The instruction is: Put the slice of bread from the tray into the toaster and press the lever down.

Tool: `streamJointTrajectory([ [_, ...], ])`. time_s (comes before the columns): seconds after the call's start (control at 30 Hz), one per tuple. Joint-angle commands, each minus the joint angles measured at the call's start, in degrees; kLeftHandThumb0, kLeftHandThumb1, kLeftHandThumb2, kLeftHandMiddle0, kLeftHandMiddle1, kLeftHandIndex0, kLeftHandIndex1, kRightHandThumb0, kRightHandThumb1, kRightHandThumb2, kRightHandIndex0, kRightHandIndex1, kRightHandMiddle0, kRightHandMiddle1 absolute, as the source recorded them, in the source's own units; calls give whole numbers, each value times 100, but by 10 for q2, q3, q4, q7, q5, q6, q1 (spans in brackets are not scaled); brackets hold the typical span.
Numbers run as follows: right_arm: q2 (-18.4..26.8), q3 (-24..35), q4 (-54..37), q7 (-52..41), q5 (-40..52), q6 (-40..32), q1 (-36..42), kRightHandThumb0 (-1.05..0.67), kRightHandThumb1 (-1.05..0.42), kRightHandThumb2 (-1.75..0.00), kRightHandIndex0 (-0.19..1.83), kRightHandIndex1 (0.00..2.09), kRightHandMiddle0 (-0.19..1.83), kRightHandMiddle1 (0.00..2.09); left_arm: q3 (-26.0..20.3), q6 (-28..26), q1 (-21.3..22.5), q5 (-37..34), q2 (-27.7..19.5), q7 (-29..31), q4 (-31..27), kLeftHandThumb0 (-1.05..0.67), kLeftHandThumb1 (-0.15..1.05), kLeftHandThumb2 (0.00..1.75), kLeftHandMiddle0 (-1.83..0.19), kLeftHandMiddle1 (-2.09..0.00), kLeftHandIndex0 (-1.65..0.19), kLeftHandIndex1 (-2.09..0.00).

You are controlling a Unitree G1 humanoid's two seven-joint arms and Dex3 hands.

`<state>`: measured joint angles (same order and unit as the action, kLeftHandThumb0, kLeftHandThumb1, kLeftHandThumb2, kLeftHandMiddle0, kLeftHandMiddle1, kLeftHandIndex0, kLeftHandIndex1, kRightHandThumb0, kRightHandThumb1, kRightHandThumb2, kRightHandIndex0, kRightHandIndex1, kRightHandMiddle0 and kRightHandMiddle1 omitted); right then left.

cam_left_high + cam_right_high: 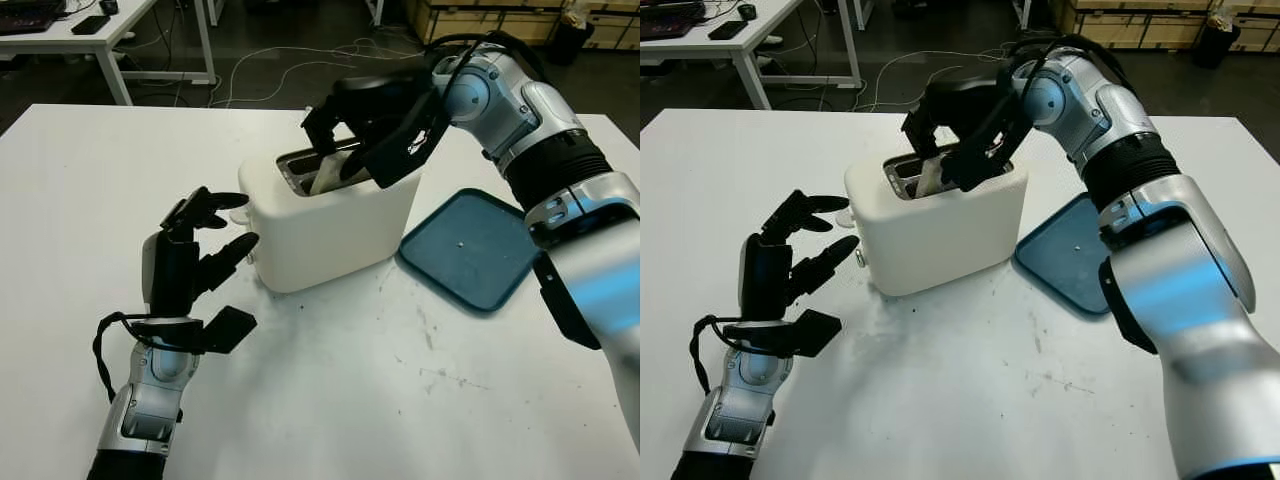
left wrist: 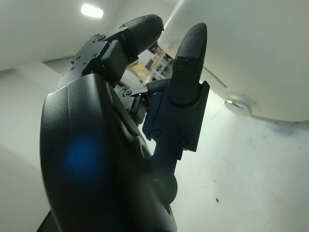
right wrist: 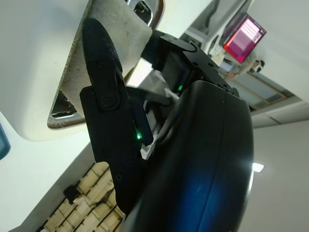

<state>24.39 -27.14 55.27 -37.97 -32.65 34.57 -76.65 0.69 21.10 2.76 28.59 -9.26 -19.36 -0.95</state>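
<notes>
One pale bread slice (image 1: 327, 178) stands tilted in the white toaster (image 1: 330, 225) slot, grasped by the right robot hand (image 1: 345, 135).

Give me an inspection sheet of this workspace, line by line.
Surface: white table, scuffed and speckled in front of the toaster.
Job's things: white toaster mid-table; bread slice standing in its slot; blue tray beside it, bare.
Lever: small knob on the toaster's end face, facing the left robot hand.
Clutter: nothing seen on the table.
Robot hands: right robot hand over the slot, fingers on the bread; left robot hand open, near the toaster's lever end.
Cables: loose cables on the floor behind.
Surroundings: another white desk behind, wooden crates at the back.
</notes>
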Motion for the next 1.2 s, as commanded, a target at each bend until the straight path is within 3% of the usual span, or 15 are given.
streamJointTrajectory([
  [0.0,8,10,0,4,6,4,-22,-81,-92,-4,10,73,47,10,1,-4,-2,-2,-2,2,-7,-36,92,2,-43,-135,-43,-90],
  [0.27,19,70,-9,1,59,-17,-36,-78,-91,-1,2,75,44,5,0,13,16,-3,-9,-4,15,-38,91,1,-46,-138,-44,-93],
  [0.53,56,150,-6,65,120,-4,-4,-75,-91,0,11,76,51,5,-3,-4,15,-5,-12,7,1,-39,92,3,-47,-138,-42,-93],
  [0.7,79,206,-4,126,168,14,84,-65,-88,0,26,79,61,8,-10,-5,8,-6,-17,7,-8,-38,91,3,-45,-136,-43,-91],
  [0.8,87,229,-15,150,188,22,149,-55,-83,0,45,53,67,4,-15,4,7,-8,-22,1,-5,-37,90,2,-47,-137,-45,-91],
  [0.97,71,274,-43,149,257,32,257,-50,-80,0,57,24,65,0,-22,10,5,-15,-31,8,-6,-34,90,2,-46,-134,-46,-89],
  [1.17,28,294,-101,158,303,28,366,-46,-80,-1,58,15,62,0,-27,8,7,-23,-40,18,-8,-34,90,2,-47,-132,-47,-88],
])
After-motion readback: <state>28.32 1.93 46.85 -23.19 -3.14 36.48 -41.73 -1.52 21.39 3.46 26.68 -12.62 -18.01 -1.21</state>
